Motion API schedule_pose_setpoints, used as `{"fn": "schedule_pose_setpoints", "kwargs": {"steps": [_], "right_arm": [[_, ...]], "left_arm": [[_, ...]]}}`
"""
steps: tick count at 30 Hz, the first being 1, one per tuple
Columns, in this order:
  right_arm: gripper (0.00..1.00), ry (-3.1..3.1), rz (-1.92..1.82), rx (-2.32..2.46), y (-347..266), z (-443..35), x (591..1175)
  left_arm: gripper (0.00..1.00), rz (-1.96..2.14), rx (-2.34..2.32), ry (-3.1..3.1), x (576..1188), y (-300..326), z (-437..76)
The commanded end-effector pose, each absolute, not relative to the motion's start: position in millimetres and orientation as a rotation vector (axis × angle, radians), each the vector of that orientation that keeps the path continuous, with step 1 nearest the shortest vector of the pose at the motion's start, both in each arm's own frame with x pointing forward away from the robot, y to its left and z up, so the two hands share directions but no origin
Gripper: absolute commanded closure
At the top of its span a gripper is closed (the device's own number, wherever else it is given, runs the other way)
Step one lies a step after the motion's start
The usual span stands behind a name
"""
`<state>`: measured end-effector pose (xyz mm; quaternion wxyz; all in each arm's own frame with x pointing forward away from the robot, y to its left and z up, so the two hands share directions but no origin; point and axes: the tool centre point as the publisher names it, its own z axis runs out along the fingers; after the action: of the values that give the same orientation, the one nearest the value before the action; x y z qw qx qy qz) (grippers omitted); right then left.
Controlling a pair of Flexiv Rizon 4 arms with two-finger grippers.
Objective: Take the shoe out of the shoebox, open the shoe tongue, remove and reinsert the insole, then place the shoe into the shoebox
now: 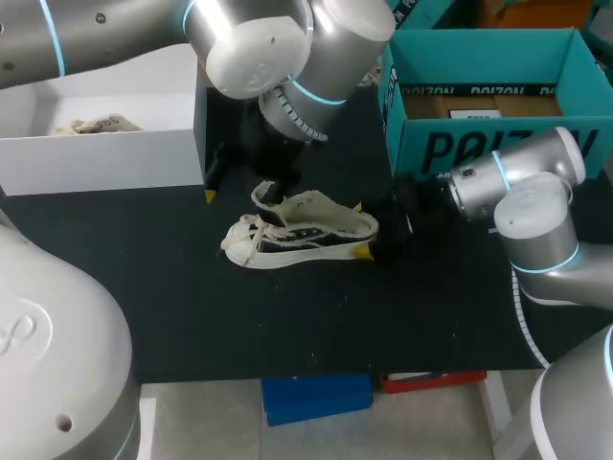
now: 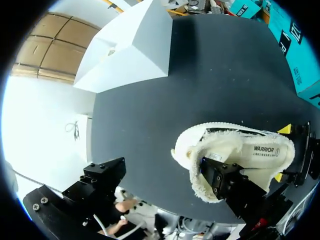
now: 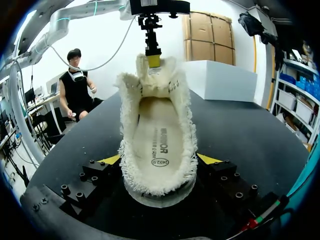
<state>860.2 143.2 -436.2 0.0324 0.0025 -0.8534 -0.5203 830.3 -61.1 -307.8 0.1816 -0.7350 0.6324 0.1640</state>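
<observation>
A cream low shoe (image 1: 299,233) with a black side lies on the black mat (image 1: 192,307), toe to the left. My right gripper (image 1: 361,230) is shut on its heel, a yellow tip on each side (image 3: 207,159). In the right wrist view the insole (image 3: 156,142) lies flat inside the shoe (image 3: 155,125). The tongue (image 3: 152,82) stands up. My left gripper (image 1: 241,192) hangs over the laces end, wide open and holding nothing. One of its fingers (image 2: 225,182) is at the shoe's opening (image 2: 235,150), the other (image 2: 102,180) is over bare mat.
A white box (image 1: 105,144) with another cream shoe inside stands at the back left. An open teal shoebox (image 1: 488,144) stands at the back right, close behind my right arm. A black mat covers the table in front of the shoe.
</observation>
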Motion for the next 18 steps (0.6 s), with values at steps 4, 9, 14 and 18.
{"fn": "schedule_pose_setpoints", "kwargs": {"steps": [4,9,14,18], "right_arm": [[1.0,-2.628,-1.601,0.006,144,-438,860],[1.0,-2.628,-1.601,0.006,144,-438,860],[1.0,-2.628,-1.601,0.006,144,-438,860],[1.0,-2.628,-1.601,0.006,144,-438,860]], "left_arm": [[0.0,0.496,-2.077,1.781,827,-47,-318],[0.0,0.528,-2.082,1.77,826,-40,-326],[0.0,0.552,-2.093,1.766,826,-36,-334],[0.0,0.564,-2.095,1.754,828,-32,-342]]}}
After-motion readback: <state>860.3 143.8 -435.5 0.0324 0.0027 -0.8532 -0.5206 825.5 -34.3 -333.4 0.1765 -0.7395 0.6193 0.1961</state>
